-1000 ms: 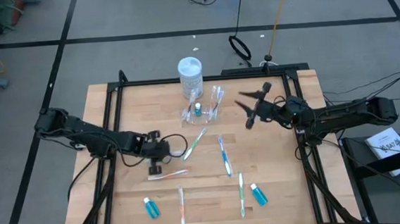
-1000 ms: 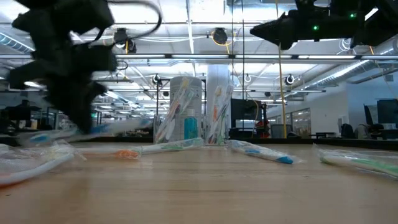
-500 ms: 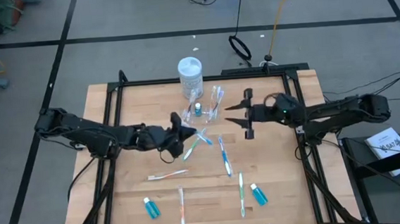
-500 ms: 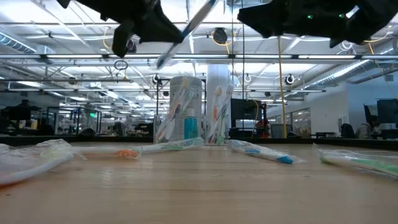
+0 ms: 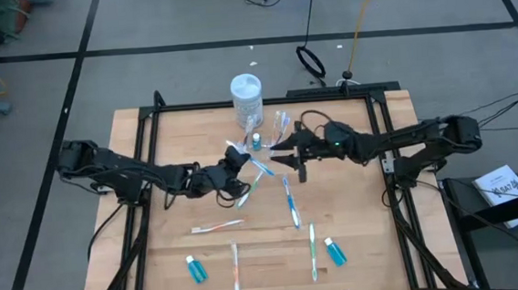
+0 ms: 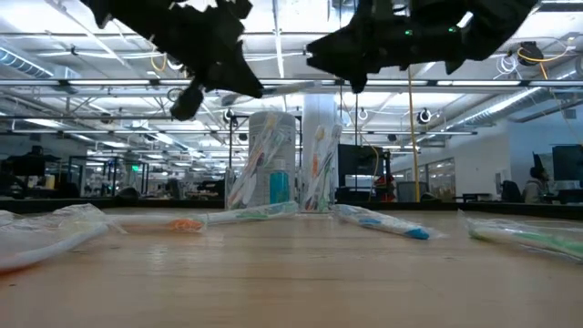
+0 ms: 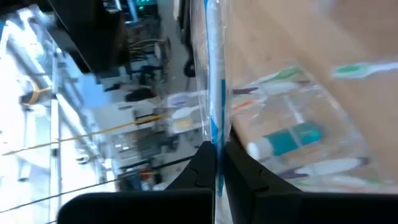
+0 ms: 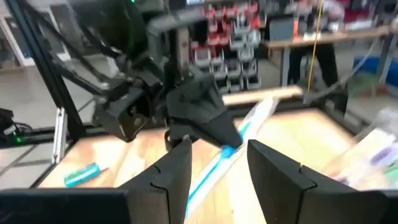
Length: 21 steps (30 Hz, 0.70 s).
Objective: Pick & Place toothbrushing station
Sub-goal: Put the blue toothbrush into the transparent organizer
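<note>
The toothbrushing station (image 5: 264, 141) is a clear plastic holder standing on the table's far middle. It holds wrapped toothbrushes and a teal bottle, and it also shows in the low view (image 6: 287, 169) and the left wrist view (image 7: 298, 140). My left gripper (image 5: 234, 166) is shut on a wrapped blue toothbrush (image 5: 260, 169), high above the table just near-left of the holder. My right gripper (image 5: 288, 158) is open and empty, just right of that toothbrush and facing my left gripper (image 8: 202, 118). My left gripper pinches the wrapped blue toothbrush between its two fingers, on the blue handle (image 7: 215, 148). The toothbrush sticks out on both sides of the fingertips, across the fingers. It is lifted clear of the table and lies nearly level in the low view (image 6: 273, 88).
A white lidded jar (image 5: 246, 95) stands behind the holder. Wrapped toothbrushes lie on the table (image 5: 249, 191) (image 5: 290, 202) (image 5: 217, 226) (image 5: 312, 251) (image 5: 236, 273). Two blue bottles (image 5: 195, 269) (image 5: 334, 251) lie near the front edge. A black frame (image 5: 148, 125) borders the table.
My left gripper has risen from table height with the blue toothbrush and gone toward the far right, up to the holder. The toothbrush is lifted clear. My right gripper has gone toward the table's left, close to the held toothbrush, and stays open.
</note>
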Motion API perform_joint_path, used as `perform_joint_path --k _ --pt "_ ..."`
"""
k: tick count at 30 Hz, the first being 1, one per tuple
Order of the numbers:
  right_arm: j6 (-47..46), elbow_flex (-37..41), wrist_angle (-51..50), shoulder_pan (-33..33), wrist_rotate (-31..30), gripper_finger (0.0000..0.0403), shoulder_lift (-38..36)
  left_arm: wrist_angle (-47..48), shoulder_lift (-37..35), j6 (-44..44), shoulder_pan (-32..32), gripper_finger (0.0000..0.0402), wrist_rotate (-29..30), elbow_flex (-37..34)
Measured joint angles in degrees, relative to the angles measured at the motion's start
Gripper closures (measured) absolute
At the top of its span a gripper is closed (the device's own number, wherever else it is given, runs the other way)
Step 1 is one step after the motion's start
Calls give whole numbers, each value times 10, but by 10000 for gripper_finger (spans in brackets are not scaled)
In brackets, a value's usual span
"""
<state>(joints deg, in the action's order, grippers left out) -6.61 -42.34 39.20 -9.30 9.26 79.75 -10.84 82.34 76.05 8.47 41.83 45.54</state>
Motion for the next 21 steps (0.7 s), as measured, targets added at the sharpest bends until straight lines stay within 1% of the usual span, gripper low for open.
perform_joint_path --k 6,8,14,17,21 --pt "4 -62 -115 0 0 257 53 -113 33 98 3 374 2 0" --pt "8 -78 -117 0 1 257 70 -117 38 115 7 375 2 0" --pt "-2 -80 -112 0 2 257 83 -116 49 190 12 395 8 0" --pt "-2 -81 -106 0 0 257 82 -124 51 212 12 387 8 0" --pt "-2 -81 -103 0 0 257 82 -134 51 281 12 375 7 0"
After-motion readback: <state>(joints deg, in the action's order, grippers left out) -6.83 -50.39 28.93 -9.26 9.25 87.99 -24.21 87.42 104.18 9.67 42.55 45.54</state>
